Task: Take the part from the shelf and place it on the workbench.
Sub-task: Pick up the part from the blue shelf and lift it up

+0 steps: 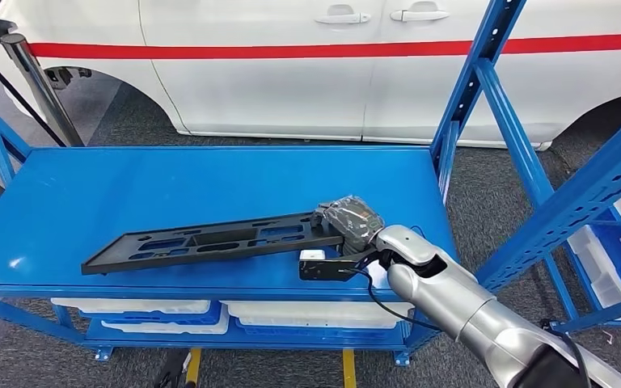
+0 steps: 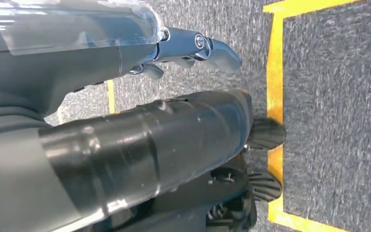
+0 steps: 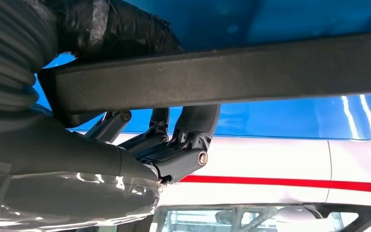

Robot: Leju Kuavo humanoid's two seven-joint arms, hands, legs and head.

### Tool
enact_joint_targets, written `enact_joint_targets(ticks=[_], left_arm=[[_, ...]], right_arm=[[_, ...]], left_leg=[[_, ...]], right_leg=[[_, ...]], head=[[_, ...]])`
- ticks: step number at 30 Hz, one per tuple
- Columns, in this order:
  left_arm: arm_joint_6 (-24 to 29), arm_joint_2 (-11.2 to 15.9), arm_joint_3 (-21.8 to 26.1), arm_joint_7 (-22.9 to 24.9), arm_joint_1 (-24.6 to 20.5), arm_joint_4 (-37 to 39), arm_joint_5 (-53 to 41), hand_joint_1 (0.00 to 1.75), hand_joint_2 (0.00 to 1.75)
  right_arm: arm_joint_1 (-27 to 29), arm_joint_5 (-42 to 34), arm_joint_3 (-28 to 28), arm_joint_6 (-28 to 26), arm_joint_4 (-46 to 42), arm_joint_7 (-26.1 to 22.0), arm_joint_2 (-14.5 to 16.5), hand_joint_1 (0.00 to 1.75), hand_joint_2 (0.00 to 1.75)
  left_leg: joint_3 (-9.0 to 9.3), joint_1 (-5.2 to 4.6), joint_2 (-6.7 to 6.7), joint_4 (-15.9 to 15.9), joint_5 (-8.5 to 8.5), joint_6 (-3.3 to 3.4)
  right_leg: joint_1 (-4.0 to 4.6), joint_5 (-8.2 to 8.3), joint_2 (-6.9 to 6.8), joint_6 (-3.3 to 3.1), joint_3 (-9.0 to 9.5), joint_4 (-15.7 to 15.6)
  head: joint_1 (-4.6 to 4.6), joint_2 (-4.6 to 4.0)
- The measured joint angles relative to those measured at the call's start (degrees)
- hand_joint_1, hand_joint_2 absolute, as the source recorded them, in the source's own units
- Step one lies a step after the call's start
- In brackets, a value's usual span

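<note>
While the white car (image 1: 307, 73) with its red side stripe stands behind the rack, the blue metal shelf (image 1: 129, 194) spreads flat before me between its slanted blue uprights (image 1: 485, 73). Below its front edge sit white plastic bins (image 1: 307, 314) on a lower level. Across the shelf top lies the long flat black plastic part (image 1: 202, 240) with cut-out openings, its far end touching the blue surface and its near end raised a little. My right hand (image 1: 348, 230) grasps that raised end, dark fingers (image 3: 193, 140) curled over its edge, thumb under it. My left hand (image 2: 198, 48) hangs above grey carpet marked with yellow tape (image 2: 274, 72); it seems to hold nothing, though I cannot tell whether it is clenched or loose.
</note>
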Motion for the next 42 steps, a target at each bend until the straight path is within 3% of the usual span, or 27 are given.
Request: enact_joint_targets(ticks=[2, 4, 5, 6, 7, 9, 11, 14, 16, 19, 20, 21, 22, 24, 26, 30, 31, 32, 34, 36, 37, 38, 40, 42], left_arm=[[-0.02, -0.05, 0.00, -0.07, 0.01, -0.06, 0.10, 0.00, 0.00], [-0.08, -0.12, 0.00, -0.24, 0.15, -0.09, 0.20, 0.00, 0.00], [-0.13, -0.13, 0.00, -0.34, 0.28, -0.09, 0.22, 0.00, 0.00], [-0.17, -0.13, 0.00, -0.43, 0.40, -0.09, 0.23, 0.00, 0.00], [-0.20, -0.13, 0.00, -0.53, 0.47, -0.10, 0.24, 0.00, 0.00], [-0.23, -0.12, 0.00, -0.86, 0.47, -0.17, 0.18, 0.00, 0.87], [-0.25, -0.13, -0.03, -1.49, 0.40, -0.30, -0.11, 0.00, 1.75], [0.08, -0.15, -0.28, -2.32, 0.40, -0.42, -0.77, 0.00, 1.75], [0.69, -0.20, -0.45, -2.51, 0.39, -0.49, -0.72, 0.00, 1.75], [1.21, -0.22, -0.48, -2.33, 0.47, -0.53, 0.10, 0.00, 1.75], [1.08, -0.23, -0.48, -2.17, 0.55, -0.53, 0.27, 0.00, 1.75], [0.92, -0.26, -0.48, -1.96, 0.61, -0.53, 0.34, 0.00, 1.75], [0.75, -0.28, -0.48, -1.76, 0.64, -0.53, 0.36, 0.00, 1.75], [0.46, -0.36, -0.48, -1.53, 0.62, -0.54, 0.39, 0.00, 1.75], [0.26, -0.42, -0.48, -1.49, 0.59, -0.55, 0.43, 0.00, 1.75], [0.21, -0.43, -0.48, -1.48, 0.63, -0.55, 0.46, 0.00, 1.75], [0.21, -0.43, -0.48, -1.48, 0.62, -0.55, 0.46, 0.00, 1.75], [0.21, -0.44, -0.48, -1.48, 0.62, -0.55, 0.46, 0.00, 1.75], [0.15, -0.47, -0.48, -1.48, 0.68, -0.55, 0.54, 0.00, 1.75], [0.05, -0.48, -0.48, -1.50, 0.90, -0.55, 0.69, 0.00, 1.75], [0.03, -0.47, -0.48, -1.54, 1.00, -0.55, 0.76, 0.00, 1.75], [0.00, -0.46, -0.48, -1.62, 1.06, -0.55, 0.83, 0.00, 1.75], [-0.04, -0.44, -0.48, -1.84, 1.05, -0.55, 0.96, 0.00, 1.75], [-0.14, -0.43, -0.48, -2.01, 1.11, -0.56, 1.11, 0.00, 1.75]], right_arm=[[-0.16, -0.08, 0.14, 0.09, 0.21, -0.11, 0.31, 1.75, 1.75], [-0.19, -0.10, 0.30, 0.14, 0.50, -0.15, 0.51, 1.75, 1.75], [-0.20, -0.11, 0.36, 0.15, 0.64, -0.17, 0.59, 1.75, 1.75], [-0.23, -0.12, 0.39, 0.15, 0.77, -0.19, 0.64, 1.75, 1.75], [-0.29, -0.14, 0.40, 0.15, 0.87, -0.22, 0.69, 1.75, 1.75], [-0.48, -0.22, 0.42, 0.15, 1.04, -0.28, 0.74, 1.75, 1.75], [-0.69, -0.39, 0.43, 0.09, 1.27, -0.31, 0.73, 1.75, 1.75], [-0.80, -0.78, 0.45, -0.07, 1.60, -0.31, 0.65, 1.75, 1.75], [-0.87, -0.99, 0.54, -0.08, 1.78, -0.25, 0.52, 1.75, 1.75], [-0.89, -1.18, 0.95, -0.08, 2.11, -0.12, 0.40, 1.75, 1.75], [-0.89, -1.21, 1.11, -0.12, 2.20, -0.09, 0.39, 1.75, 1.75], [-0.92, -1.22, 1.22, -0.20, 2.26, -0.06, 0.39, 1.75, 1.75], [-0.98, -1.15, 1.31, -0.39, 2.32, 0.02, 0.39, 1.75, 1.75], [-1.12, -0.91, 1.44, -1.04, 2.40, 0.31, 0.40, 1.75, 1.75], [-1.21, -0.68, 1.64, -1.62, 2.45, 0.57, 0.47, 1.75, 1.75], [-1.34, -0.55, 2.08, -2.10, 2.46, 0.64, 0.66, 1.75, 1.75], [-1.39, -0.51, 2.14, -2.14, 2.46, 0.64, 0.74, 1.75, 1.75], [-1.41, -0.45, 2.20, -2.19, 2.46, 0.65, 0.83, 1.75, 1.75], [-1.36, -0.04, 2.35, -2.65, 2.46, 0.86, 0.95, 1.75, 1.75], [-1.18, 0.94, 2.62, -3.95, 2.46, 1.64, 0.96, 1.75, 1.75], [-1.06, 1.69, 2.74, -4.93, 2.46, 2.29, 0.97, 1.75, 1.75], [-0.96, 2.61, 2.82, -6.09, 2.46, 3.12, 1.00, 1.75, 1.75], [-0.80, 4.84, 2.80, -8.65, 2.45, 5.21, 1.08, 1.75, 1.75], [-0.51, 7.47, 2.43, -11.38, 2.37, 7.71, 1.11, 1.75, 1.75]], left_leg=[[-2.08, 0.20, 0.02, 4.73, -3.02, -0.60], [-5.55, 0.35, 0.04, 12.35, -6.57, -1.04], [-6.70, 0.39, 0.04, 14.86, -7.21, -1.15], [-6.92, 0.40, 0.04, 15.33, -6.76, -1.17], [-5.95, 0.41, 0.05, 13.41, -5.25, -1.11], [-1.97, 0.38, 0.05, 5.47, -1.59, -0.81], [0.82, 0.16, 0.02, -0.16, 0.09, -0.28], [1.27, 0.01, 0.07, -1.38, 0.47, 0.76], [1.48, 0.20, 0.24, -2.09, 1.04, 1.60], [1.26, 0.15, 0.51, -2.30, 1.34, 2.21], [1.16, 0.10, 0.57, -2.22, 1.34, 2.21], [1.12, 0.08, 0.60, -2.14, 1.31, 2.18], [1.11, 0.09, 0.61, -2.02, 1.26, 2.12], [1.07, 0.12, 0.56, -1.63, 1.05, 1.82], [0.79, -0.09, 0.43, -1.06, 0.75, 1.29], [0.58, -0.09, 0.22, -0.81, 0.48, 0.14], [0.23, -0.02, 0.19, 0.04, -0.24, -0.19], [-0.65, 0.06, 0.18, 2.01, -1.59, -0.50], [-3.86, 0.24, 0.19, 9.00, -5.22, -1.01], [-6.35, 0.36, 0.20, 14.24, -6.57, -1.24], [-6.22, 0.37, 0.20, 13.86, -5.62, -1.23], [-5.05, 0.38, 0.20, 11.31, -3.81, -1.13], [-1.39, 0.28, 0.19, 3.60, -0.39, -0.72], [0.47, 0.05, 0.12, -0.61, 0.69, -0.14]], right_leg=[[-0.23, 0.21, -0.13, -0.52, 0.10, -0.25], [-0.22, 0.22, -0.16, -0.68, 0.02, -0.25], [-0.20, 0.21, -0.15, -0.69, 0.03, -0.24], [-0.21, 0.20, -0.13, -0.69, 0.07, -0.24], [-0.22, 0.19, -0.08, -0.67, 0.15, -0.23], [-0.19, 0.13, 0.01, -0.47, 0.34, -0.22], [-0.02, 0.17, 0.21, 0.07, 0.35, -0.24], [0.02, 0.45, 0.39, 1.22, 0.38, -0.61], [-0.02, -0.89, 0.34, 1.79, -0.37, 1.09], [-0.07, -6.32, 0.27, 2.21, -5.30, 11.46], [-0.07, -7.24, 0.26, 2.31, -6.73, 14.45], [-0.09, -7.01, 0.25, 2.36, -7.17, 15.40], [-0.13, -5.76, 0.24, 2.36, -6.50, 14.11], [-0.25, -2.18, 0.21, 2.18, -2.78, 6.71], [-0.16, -0.44, 0.23, 1.68, -0.09, 1.07], [0.03, -0.15, 0.16, 0.37, 0.32, -0.06], [-0.09, -0.02, 0.07, 0.04, 0.39, -0.21], [-0.25, 0.10, -0.04, -0.21, 0.42, -0.35], [-0.31, 0.17, -0.15, -0.45, 0.33, -0.39], [-0.30, 0.16, -0.16, -0.49, 0.28, -0.37], [-0.31, 0.15, -0.14, -0.49, 0.32, -0.36], [-0.32, 0.13, -0.11, -0.45, 0.38, -0.35], [-0.23, 0.04, -0.08, -0.18, 0.46, -0.30], [-0.05, 0.08, -0.07, 0.43, 0.35, -0.31]], head=[[-0.06, 0.00], [-0.08, 0.00], [-0.08, 0.00], [-0.08, 0.00], [-0.09, 0.00], [-0.08, 0.00], [-0.05, 0.00], [-0.02, 0.00], [0.02, 0.00], [0.05, 0.00], [0.05, 0.00], [0.04, 0.00], [0.06, 0.00], [0.06, 0.00], [0.03, 0.00], [0.00, 0.00], [-0.02, 0.00], [-0.03, 0.00], [-0.05, 0.00], [-0.06, 0.00], [-0.07, 0.00], [-0.07, 0.00], [-0.05, 0.00], [-0.03, 0.00]])
